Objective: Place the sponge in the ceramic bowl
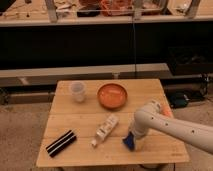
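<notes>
The ceramic bowl (112, 95) is shallow, round and orange-brown, and sits at the back middle of the wooden table (75, 120). A blue sponge (129, 144) shows near the table's front right, right under the end of my white arm. My gripper (135, 139) is down at the sponge, mostly hidden by the arm's own wrist. The sponge lies well in front of the bowl and a little to its right.
A small translucent cup (77, 91) stands left of the bowl. A white bottle (105, 129) lies on its side mid-table. A black striped object (61, 143) rests at the front left. Dark shelving runs behind the table.
</notes>
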Controlling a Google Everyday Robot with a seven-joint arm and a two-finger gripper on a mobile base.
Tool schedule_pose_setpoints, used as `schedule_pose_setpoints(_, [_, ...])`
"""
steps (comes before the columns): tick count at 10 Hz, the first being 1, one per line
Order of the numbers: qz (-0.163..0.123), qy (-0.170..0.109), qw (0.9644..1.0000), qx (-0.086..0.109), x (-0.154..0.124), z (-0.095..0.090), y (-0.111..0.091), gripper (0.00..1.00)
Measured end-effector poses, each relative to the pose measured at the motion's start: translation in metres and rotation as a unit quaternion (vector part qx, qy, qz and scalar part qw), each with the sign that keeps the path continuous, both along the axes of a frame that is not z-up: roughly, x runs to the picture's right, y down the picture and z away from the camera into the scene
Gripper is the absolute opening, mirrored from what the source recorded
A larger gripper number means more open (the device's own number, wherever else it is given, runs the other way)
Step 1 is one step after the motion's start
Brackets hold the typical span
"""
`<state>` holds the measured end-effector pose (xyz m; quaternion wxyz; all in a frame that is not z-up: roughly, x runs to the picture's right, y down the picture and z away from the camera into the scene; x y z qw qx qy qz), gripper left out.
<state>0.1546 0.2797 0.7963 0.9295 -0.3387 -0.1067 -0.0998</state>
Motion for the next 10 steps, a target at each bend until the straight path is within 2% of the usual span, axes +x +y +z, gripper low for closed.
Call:
schedule_pose_setpoints(2, [0.003, 0.000, 1.0000, -0.001, 0.0016, 0.0018, -0.0005, 0.73])
schedule_pose_setpoints(3, [0.005, 0.001, 1.0000, -0.001, 0.0027, 0.0026, -0.0010, 0.78])
schedule_pose_setpoints(6, [0.007, 0.001, 1.0000, -0.002, 0.0035, 0.0058, -0.0022, 0.80])
schedule_pose_setpoints(7, [0.008, 0.002, 1.0000, -0.001, 0.0036, 0.0063, -0.0028, 0.75])
schedule_pose_setpoints(10, [0.012, 0.005, 0.9999, 0.001, 0.0046, 0.0058, -0.0058, 0.47])
